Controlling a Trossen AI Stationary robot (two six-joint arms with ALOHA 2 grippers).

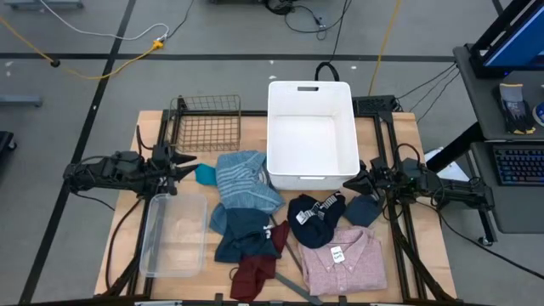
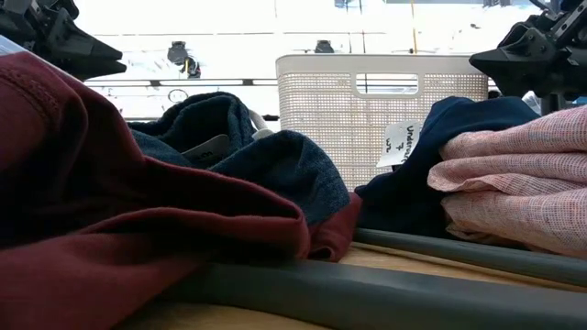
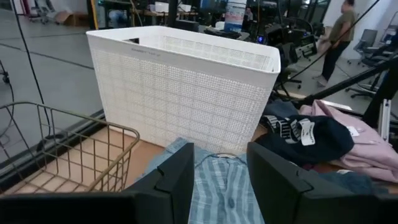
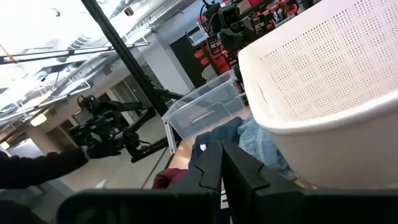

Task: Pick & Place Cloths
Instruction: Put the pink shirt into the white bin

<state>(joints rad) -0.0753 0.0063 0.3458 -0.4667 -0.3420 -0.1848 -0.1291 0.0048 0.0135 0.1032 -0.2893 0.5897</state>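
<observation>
cloths all sit in a loose heap on the table's near half, none binned yet: light-blue striped shirt (image 1: 246,178) toward the left, navy printed top (image 1: 314,219) just in front of the white basket (image 1: 311,136), pink collared shirt (image 1: 344,259) folded at the near right edge, maroon garment (image 1: 253,274) low in the pile, small teal piece (image 1: 206,175) poking out by the striped shirt. grey hanger (image 1: 293,274) lies under the maroon and pink pieces, so pulling those could drag it. white basket is empty and right behind the heap, likely the drop target; wire basket (image 1: 206,121) and clear tub (image 1: 174,234) are also empty.

left gripper (image 1: 183,166) hovers just beside the striped shirt, fingers partly open, holding nothing; looks lined up for that shirt since it's right ahead of the fingers. right gripper (image 1: 355,181) is parked by the white basket's near right corner, fingers closed on nothing, waiting.
</observation>
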